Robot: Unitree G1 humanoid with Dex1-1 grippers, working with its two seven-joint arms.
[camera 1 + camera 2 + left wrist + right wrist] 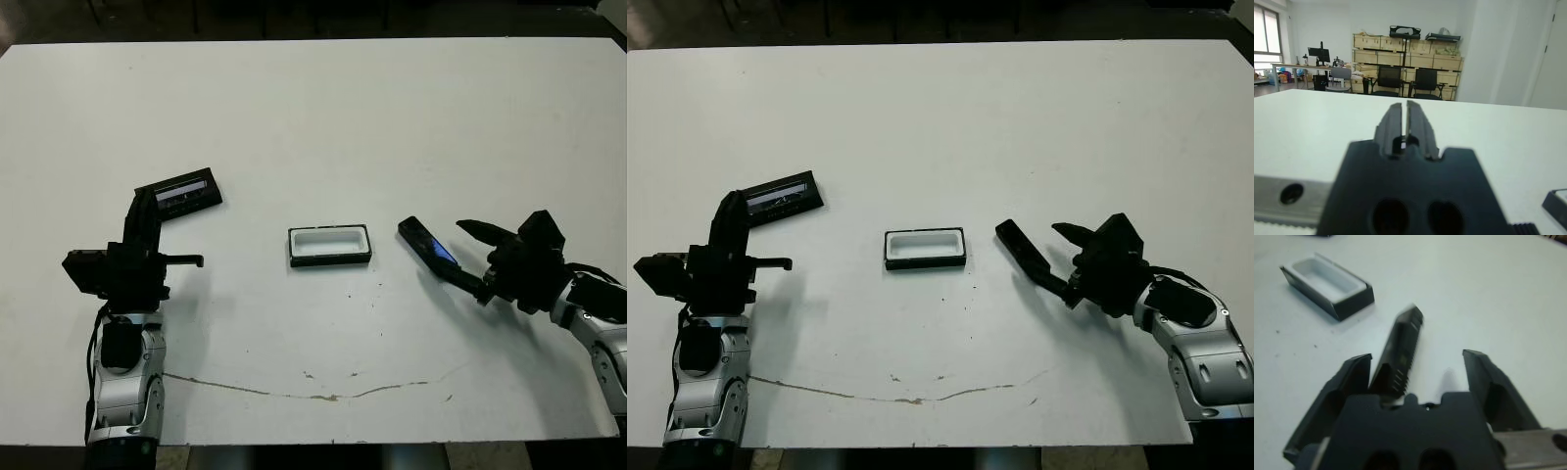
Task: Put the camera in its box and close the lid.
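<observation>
The box (330, 245) sits open at mid-table, a black-rimmed tray with a white lining, and also shows in the right wrist view (1327, 284). The camera (428, 243), a slim black bar, lies slanted just right of it. My right gripper (458, 253) is open around the bar's near end. In the right wrist view the camera (1400, 352) lies between the spread fingers, close against one of them. The lid (186, 193), black with a pale strip, lies far left. My left gripper (194, 260) hovers in front of it, shut on nothing, its fingers (1405, 122) pressed together.
A thin cracked line (323, 394) runs across the white table (343, 117) near its front edge. In the left wrist view, desks, chairs and shelves stand beyond the table, and a dark corner (1556, 204) of some object shows low.
</observation>
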